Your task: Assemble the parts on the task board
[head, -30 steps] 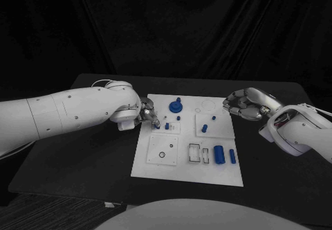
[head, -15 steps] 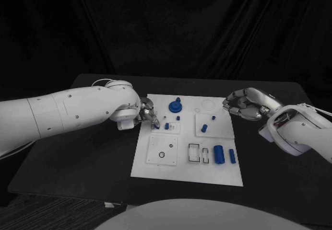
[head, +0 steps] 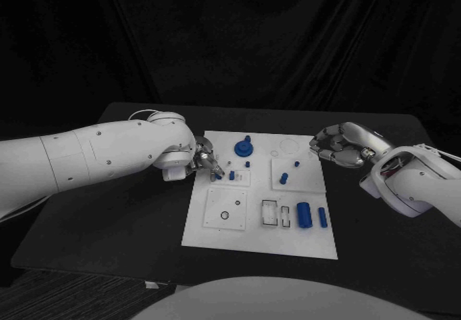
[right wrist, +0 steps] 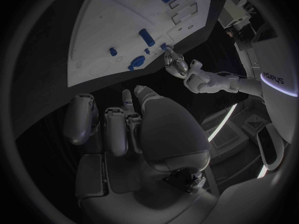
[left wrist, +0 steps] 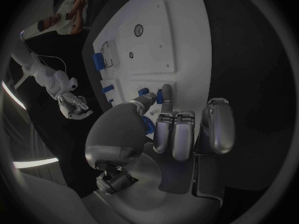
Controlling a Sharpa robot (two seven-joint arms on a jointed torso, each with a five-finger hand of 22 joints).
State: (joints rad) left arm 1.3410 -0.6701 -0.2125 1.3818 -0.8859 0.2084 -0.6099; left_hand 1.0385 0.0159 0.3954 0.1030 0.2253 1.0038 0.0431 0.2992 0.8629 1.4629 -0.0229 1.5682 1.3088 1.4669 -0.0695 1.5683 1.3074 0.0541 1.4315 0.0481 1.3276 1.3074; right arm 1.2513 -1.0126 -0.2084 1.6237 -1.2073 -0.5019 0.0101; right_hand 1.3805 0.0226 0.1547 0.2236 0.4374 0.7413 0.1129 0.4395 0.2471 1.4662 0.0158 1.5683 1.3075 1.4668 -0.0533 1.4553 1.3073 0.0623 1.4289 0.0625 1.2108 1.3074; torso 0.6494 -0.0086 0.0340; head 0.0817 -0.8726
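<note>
The white task board (head: 252,230) lies in the middle of the black table. My left hand (head: 204,162) is at the board's left edge and pinches a small blue peg (head: 218,175) between thumb and finger, low over the board beside another small peg (head: 232,175). The left wrist view shows that pinched peg (left wrist: 159,99) at the fingertips of my left hand (left wrist: 174,129). My right hand (head: 338,145) hovers off the board's far right corner with its fingers curled in on nothing. In the right wrist view my right hand (right wrist: 143,119) is also curled.
On the board are a blue round part (head: 244,147), small pegs (head: 284,178), a large blue cylinder (head: 304,215) and a thinner one (head: 323,217) near the right edge, plus open slots (head: 271,212) and a ring hole (head: 225,215).
My left hand's fingers have shifted slightly sideways over the board with the peg. The right hand has not moved.
</note>
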